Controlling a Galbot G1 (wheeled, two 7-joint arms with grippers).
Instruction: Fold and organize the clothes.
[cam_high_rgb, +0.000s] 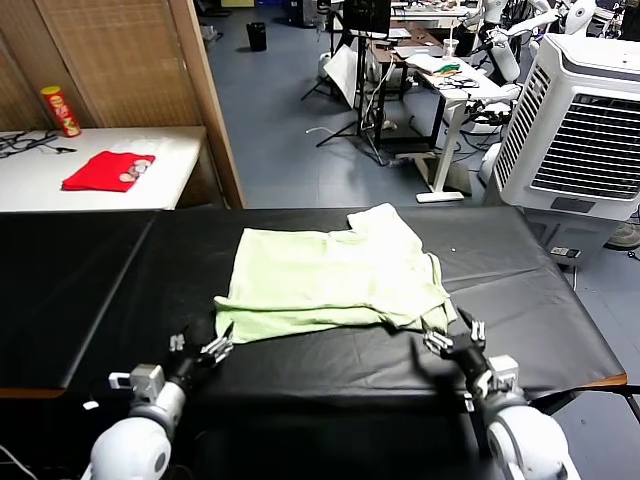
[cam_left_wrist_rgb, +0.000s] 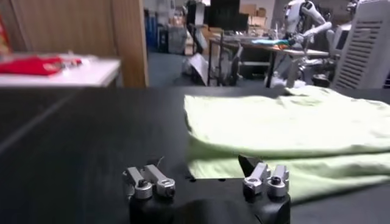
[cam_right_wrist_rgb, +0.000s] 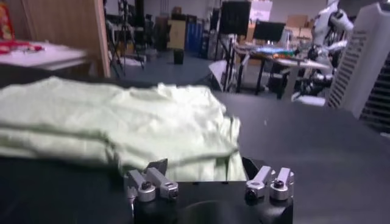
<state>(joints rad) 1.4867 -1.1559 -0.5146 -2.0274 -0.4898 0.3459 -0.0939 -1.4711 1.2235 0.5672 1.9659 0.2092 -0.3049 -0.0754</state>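
A: Shirt (cam_high_rgb: 330, 280) first, from the head view. Where is it lying?

B: On the black tabletop (cam_high_rgb: 90, 270), near the middle, already doubled over once, with a sleeve sticking out at the far right. The left tool (cam_high_rgb: 200, 352) sits just off its near left corner, the right tool (cam_high_rgb: 458, 340) just off the near right corner. Both are spread, gripping nothing.

A: And the left wrist view?

B: The left tool (cam_left_wrist_rgb: 207, 181) has its fingers (cam_left_wrist_rgb: 149, 181) wide apart and low over the tabletop (cam_left_wrist_rgb: 73, 140). The shirt (cam_left_wrist_rgb: 286, 131) shows two layers, and the folded edge lies just beyond the tool, not between the fingers.

A: Right wrist view?

B: Same story. The right tool (cam_right_wrist_rgb: 208, 181) is released, and the shirt (cam_right_wrist_rgb: 109, 125) lies rumpled in front of it, its hem drooping toward the tabletop (cam_right_wrist_rgb: 317, 140).

A: How will it handle?

B: Light, thin and limp, I'd say. It will sag and crease wherever it isn't held, and a single pinch may lift only the top layer. Against that dark cover it looks likely to slide rather than stay put.

A: So where to grip?

B: I'd take the two near corners, one per tool, pinching both layers right at the edge, so the fold travels evenly.
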